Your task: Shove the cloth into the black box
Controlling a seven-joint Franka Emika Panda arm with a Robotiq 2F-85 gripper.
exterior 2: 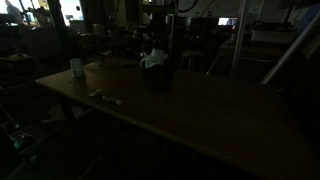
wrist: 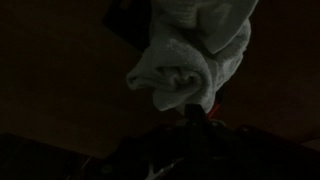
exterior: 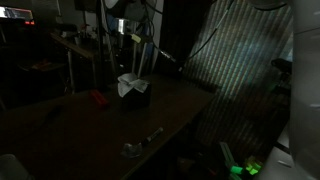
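The scene is very dark. A white cloth [exterior: 128,84] sticks up out of a small black box [exterior: 138,99] near the far side of the dark table; both exterior views show it [exterior 2: 152,59], with the box [exterior 2: 158,77] under it. My gripper [wrist: 194,118] hangs just above. In the wrist view its fingers appear together as one dark tip touching the crumpled cloth [wrist: 190,55]. A black corner of the box shows beside the cloth in that view.
A small red object [exterior: 97,97] lies next to the box. A metallic tool [exterior: 134,149] lies near the table's front edge and shows again in an exterior view [exterior 2: 104,97]. A pale cup [exterior 2: 77,68] stands by the table edge. Cluttered shelves and cables stand behind.
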